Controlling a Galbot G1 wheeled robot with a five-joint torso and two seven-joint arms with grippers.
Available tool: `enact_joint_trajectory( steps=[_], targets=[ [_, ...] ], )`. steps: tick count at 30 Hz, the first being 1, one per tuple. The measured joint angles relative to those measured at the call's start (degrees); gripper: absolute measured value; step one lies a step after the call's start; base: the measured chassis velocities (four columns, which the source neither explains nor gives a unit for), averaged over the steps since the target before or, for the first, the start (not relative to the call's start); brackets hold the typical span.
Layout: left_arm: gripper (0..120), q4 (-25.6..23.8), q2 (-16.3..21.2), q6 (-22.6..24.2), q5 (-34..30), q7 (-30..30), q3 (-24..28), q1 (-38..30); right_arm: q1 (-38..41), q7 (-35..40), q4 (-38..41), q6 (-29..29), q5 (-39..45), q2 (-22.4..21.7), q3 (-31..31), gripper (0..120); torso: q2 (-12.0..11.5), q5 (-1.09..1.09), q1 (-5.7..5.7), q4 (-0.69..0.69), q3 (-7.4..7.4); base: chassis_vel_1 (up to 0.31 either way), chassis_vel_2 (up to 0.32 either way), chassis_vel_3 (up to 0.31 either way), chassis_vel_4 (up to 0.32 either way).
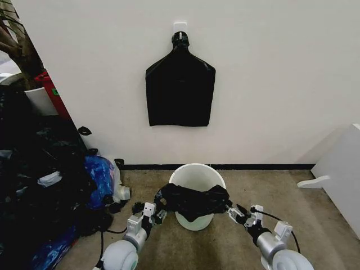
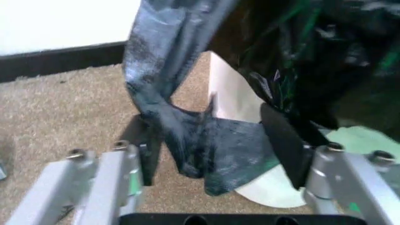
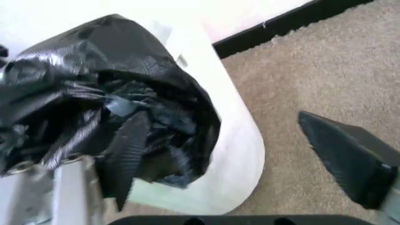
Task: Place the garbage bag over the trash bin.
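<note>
- The left end effector (image 1: pixel 159 212) sits low beside the bin, on the robot's left. In the left wrist view its fingers (image 2: pixel 284 140) stand a bit apart with a fold of the bag hanging between them. I cannot tell if they pinch it.
- The right end effector (image 1: pixel 232 213) sits on the other side of the bin. In the right wrist view its fingers (image 3: pixel 350 157) are spread wide, and the bag touches just one of them.
- The thin, shiny black plastic garbage bag (image 1: pixel 194 200) is bunched up and lies across the front rim of the bin, between the two end effectors.
- The small round cream-white plastic trash bin (image 1: pixel 197 174) stands on the brown carpet floor (image 1: pixel 270 191), near the white wall (image 1: pixel 270 79). Its back half is not yet covered.
- The bag looks light, soft and slippery. I think it slides and crumples fast.
- The best place to hold it is the open edge, one side in each end effector.
</note>
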Motion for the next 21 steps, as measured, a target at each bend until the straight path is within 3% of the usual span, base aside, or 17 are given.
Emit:
enact_joint_trajectory(
  steps=[4, 10, 21],
  targets=[
    [84, -0.33, 0.65, -1.91, 0.31, 1.79, -0.40, 0.94, -1.63, -1.42, 0.41, 1.92, -1.79, -0.02, 0.12, 100, 0.00, 0.00, 0.00, 0.00, 0.00, 0.000, 0.000, 0.000, 0.000],
    [100, 1.83, 1.23, -4.71, 0.44, 5.12, -0.88, 1.01, -1.36, -1.59, -0.47, 3.77, -2.82, 0.41, 0.27, 100, 0.00, 0.00, 0.00, 0.00, 0.00, 0.000, 0.000, 0.000, 0.000],
    [100, 4.07, 2.96, -9.14, 0.33, 15.14, -4.08, 0.91, -3.39, -6.63, -0.29, 5.89, -4.64, -1.67, 2.21, 100, 0.00, 0.00, 0.00, 0.00, 0.00, 0.000, 0.000, 0.000, 0.000]
  ],
)
